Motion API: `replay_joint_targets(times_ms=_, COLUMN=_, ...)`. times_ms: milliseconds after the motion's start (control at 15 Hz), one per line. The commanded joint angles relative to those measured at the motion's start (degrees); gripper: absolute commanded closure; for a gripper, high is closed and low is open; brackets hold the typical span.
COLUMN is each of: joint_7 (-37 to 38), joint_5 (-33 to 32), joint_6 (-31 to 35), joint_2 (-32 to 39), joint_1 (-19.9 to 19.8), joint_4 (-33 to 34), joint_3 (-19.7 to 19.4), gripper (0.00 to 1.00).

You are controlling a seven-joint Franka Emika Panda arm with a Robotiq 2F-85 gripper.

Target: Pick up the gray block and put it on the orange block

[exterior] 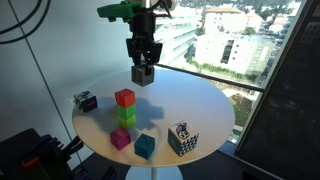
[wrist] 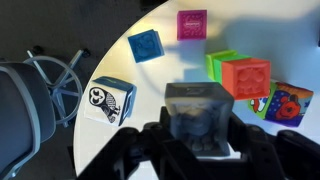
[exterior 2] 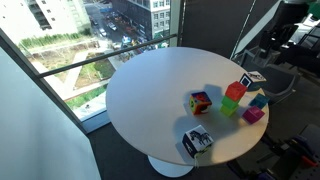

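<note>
Black pincer clamps small dark gray cube, near small red-orange cube sitting on lime green cube; white round bench beneath.

Wrist view: the end effector is blurred and cut off by the lower picture edge. Its fingers cover the lower flanks of the gray block clamped between them. The orange block hides most of the lime green cube and one corner of the multicoloured cube.

In an exterior view the arm is cut off by the upper picture edge. In an exterior view the print on the patterned cube, near the worktop edge, is too small to read.
</note>
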Motion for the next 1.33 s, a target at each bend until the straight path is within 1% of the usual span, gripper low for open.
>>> replay_joint_targets(times_ms=0, joint_7=-0.22, joint_5=-0.36, joint_6=1.5, joint_2=-3.75, joint_1=0.07, joint_4=-3.92, joint_3=0.82, gripper=0.72)
replay_joint_targets(times_ms=400, joint_7=-0.55, joint_5=1.13, joint_6=3.44, joint_2=-4.67, joint_1=0.25, joint_4=-6.66, joint_3=1.27, gripper=0.72)
replay_joint_targets(times_ms=467, joint_7=-0.02, joint_5=0.18, joint_6=2.65, joint_2=-2.87, joint_1=0.19, joint_4=-5.14, joint_3=1.44, gripper=0.47)
replay_joint_targets(times_ms=1067, joint_7=-0.02, joint_5=0.21, joint_6=2.75, joint_2=-2.97, joint_1=0.18, joint_4=-5.58, joint_3=1.44, gripper=0.47)
replay_joint_targets(times_ms=1133, joint_7=-0.02, joint_5=0.21, joint_6=2.75, joint_2=-2.97, joint_1=0.19, joint_4=-5.58, joint_3=1.44, gripper=0.72)
replay_joint_targets(times_ms=1267, joint_7=0.05, joint_5=0.19, joint_6=2.62, joint_2=-2.96, joint_1=0.35, joint_4=-5.66, joint_3=1.63, gripper=0.72)
